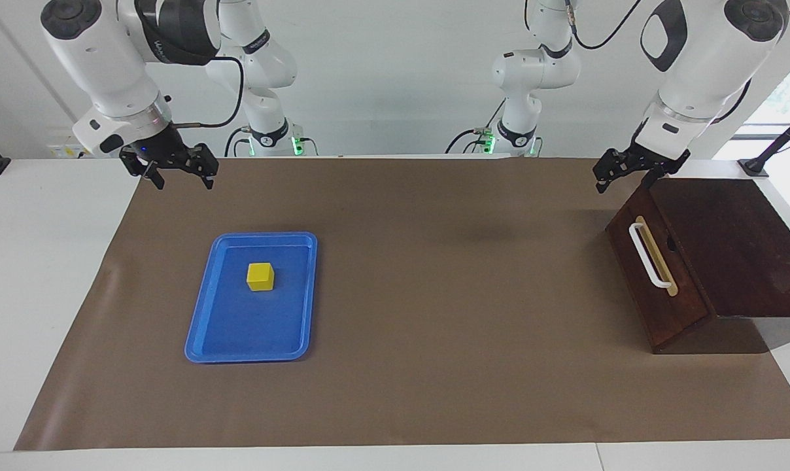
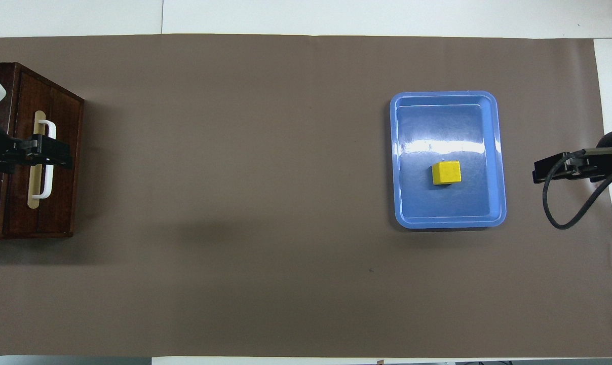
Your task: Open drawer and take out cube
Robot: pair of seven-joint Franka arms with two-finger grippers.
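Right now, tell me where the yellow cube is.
The cube sits inside the blue tray toward the right arm's end of the table, in the tray half nearer the robots, well apart from the closed drawer.

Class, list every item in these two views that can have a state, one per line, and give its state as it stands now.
drawer: shut, flush in its dark wooden box.
yellow cube: resting in the blue tray, not held.
left end effector: open, empty, raised above the box's corner.
right end effector: open, empty, in the air over the brown mat's edge.
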